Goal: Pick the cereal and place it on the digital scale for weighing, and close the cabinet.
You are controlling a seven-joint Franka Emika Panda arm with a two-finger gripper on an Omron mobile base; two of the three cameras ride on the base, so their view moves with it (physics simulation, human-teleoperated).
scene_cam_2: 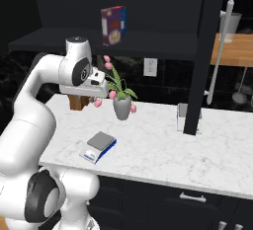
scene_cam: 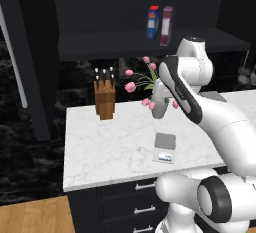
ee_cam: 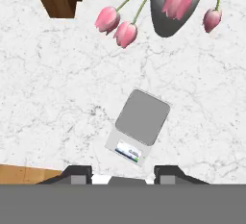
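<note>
Cabinet spans top of left base view, open; cereal upper right on its shelf, beside blue box. Tulip vase mid-frame under shelf, knife block left. Digital scale center of hand view, bare. Gripper at bottom edge, wide-set, holding nothing.

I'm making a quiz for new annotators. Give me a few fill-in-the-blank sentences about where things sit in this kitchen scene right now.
1. The cereal stands on a shelf inside the open ____.
2. On that shelf, the box beside the cereal is blue with a ____ top.
3. The plate of the digital scale has ____ on it.
4. The vase on the counter holds pink ____.

Missing words: cabinet; red; nothing; tulips
</note>
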